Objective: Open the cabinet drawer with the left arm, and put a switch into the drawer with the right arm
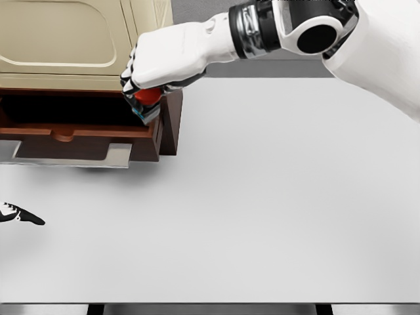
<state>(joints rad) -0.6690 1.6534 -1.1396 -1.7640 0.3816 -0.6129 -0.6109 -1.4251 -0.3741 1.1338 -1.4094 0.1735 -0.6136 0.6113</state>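
Head view: the right robot hand [154, 79] reaches in from the upper right and hangs over the right end of the open drawer [79, 131], its fingers clenched on the switch [147, 102], a small teal-edged block with a red button showing beneath the knuckles. The drawer stands pulled out from the cream-topped cabinet [72, 46], its dark cavity exposed behind the brown front panel. At the far left edge, only a small white-and-dark part of the left robot hand [23, 216] shows above the table [275, 197]; whether that hand is spread or curled cannot be told.

The switch sits very near the drawer's right wall and the cabinet's side post. Released here, it could likely clip that wall or the front panel and tumble out onto the table rather than drop inside. The knuckles also ride close over the cabinet's top lip, so a careless move might knock against it.

Room lies leftward: the drawer's cavity runs wide and unobstructed that way, and the table ahead offers a broad open retreat.
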